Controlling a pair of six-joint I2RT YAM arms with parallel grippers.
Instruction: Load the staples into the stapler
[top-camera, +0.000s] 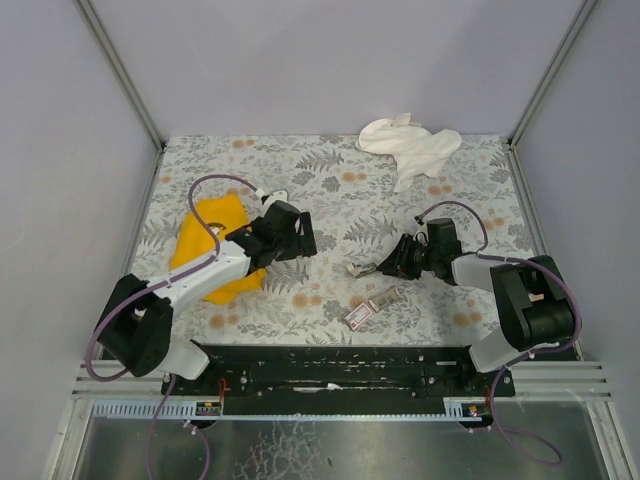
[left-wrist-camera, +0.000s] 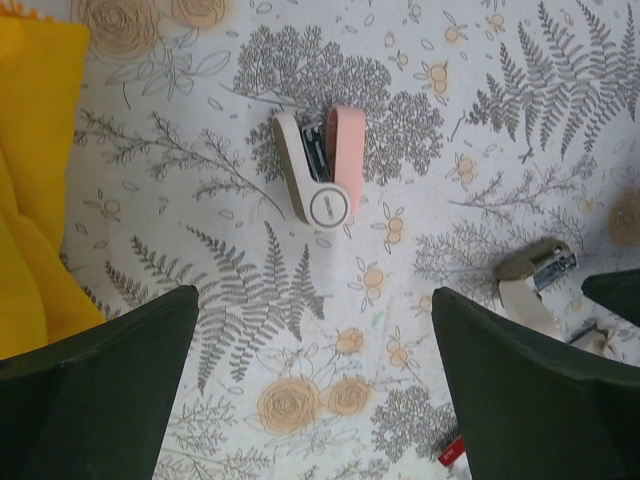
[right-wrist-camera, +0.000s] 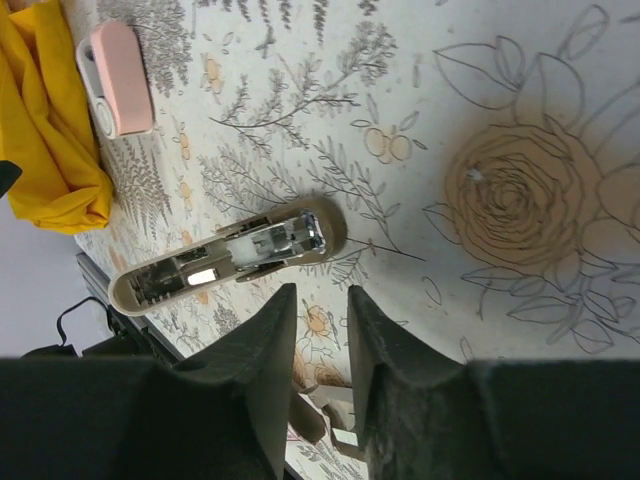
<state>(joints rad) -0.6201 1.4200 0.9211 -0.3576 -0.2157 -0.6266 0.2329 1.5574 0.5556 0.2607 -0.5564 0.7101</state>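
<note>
I'm seeing the floral desk (top-camera: 330, 200) carrying a yellow cloth (top-camera: 205, 240) on the left and a white cloth (top-camera: 410, 145) at the back. My left tool (left-wrist-camera: 315, 295) is hanging wide open and empty. My right tool (right-wrist-camera: 320, 292) is gaping narrowly and gripping nothing, with a beige block (right-wrist-camera: 230, 255) lying just ahead of it. The pink stapler (left-wrist-camera: 322, 165) is lying hinged open near the yellow cloth. The staples box (top-camera: 375, 305) is sitting near the front.

Nothing legible on this table, folks. The staples box (top-camera: 361, 315) shows a pale label on its dark-red top, but from the top camera the print is far too small to make out. In the left wrist view, the stapler (left-wrist-camera: 331, 192) carries a round white disc at its hinge with a faint ring on it, and no letters can be made out there. In the right wrist view its pink top is plain.
</note>
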